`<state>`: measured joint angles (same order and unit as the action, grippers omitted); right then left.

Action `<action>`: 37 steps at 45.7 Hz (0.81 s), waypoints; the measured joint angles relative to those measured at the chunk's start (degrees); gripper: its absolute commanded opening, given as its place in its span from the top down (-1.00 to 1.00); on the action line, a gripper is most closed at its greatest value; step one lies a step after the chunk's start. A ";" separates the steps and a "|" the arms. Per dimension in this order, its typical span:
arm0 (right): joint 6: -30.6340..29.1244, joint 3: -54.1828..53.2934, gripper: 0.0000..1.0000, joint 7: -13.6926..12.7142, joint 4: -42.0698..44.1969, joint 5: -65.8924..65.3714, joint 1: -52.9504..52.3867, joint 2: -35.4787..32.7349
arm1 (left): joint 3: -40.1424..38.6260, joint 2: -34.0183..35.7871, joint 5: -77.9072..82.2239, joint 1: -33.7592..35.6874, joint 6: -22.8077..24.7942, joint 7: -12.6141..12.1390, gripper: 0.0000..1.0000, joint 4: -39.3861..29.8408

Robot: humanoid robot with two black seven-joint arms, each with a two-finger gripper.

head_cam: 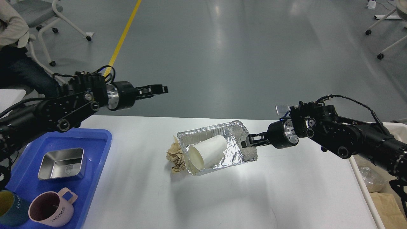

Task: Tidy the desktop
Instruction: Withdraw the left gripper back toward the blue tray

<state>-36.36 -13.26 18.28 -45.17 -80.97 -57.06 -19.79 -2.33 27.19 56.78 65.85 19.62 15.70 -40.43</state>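
Note:
The white desktop [254, 197] holds a crumpled foil tray [235, 154] near its middle. A white paper cup [208, 152] lies on its side inside the tray, mouth toward the front left. A ball of crumpled brown paper [175, 157] touches the tray's left side. My right gripper [245, 142] is shut on the foil tray's right rim. My left gripper [160, 90] is empty and open, held high over the desktop's far left edge, well away from the tray.
A blue tray [95, 149] at the left holds a steel box [62, 163], a pink mug [51, 211] and a teal mug [9, 210]. A bin's rim [357, 171] with a bag and brown paper stands off the right edge. A seated person is at far left.

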 measured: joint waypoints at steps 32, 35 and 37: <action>-0.19 0.63 1.00 -0.09 0.08 1.43 0.55 -0.17 | -12.66 43.64 -5.61 -21.76 -0.48 0.39 -0.50 -35.20; -0.14 0.67 1.00 -0.13 0.08 1.39 0.55 -0.17 | -12.74 48.58 -5.60 -24.25 -3.09 0.40 -0.50 -40.49; -0.13 0.68 1.00 -0.14 0.09 1.36 0.55 -0.17 | -12.74 51.68 -5.60 -25.80 -5.09 0.44 -0.50 -43.30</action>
<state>-36.49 -12.58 18.14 -45.08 -79.61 -56.51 -19.96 -15.07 78.87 51.18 40.06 14.54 16.14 -83.73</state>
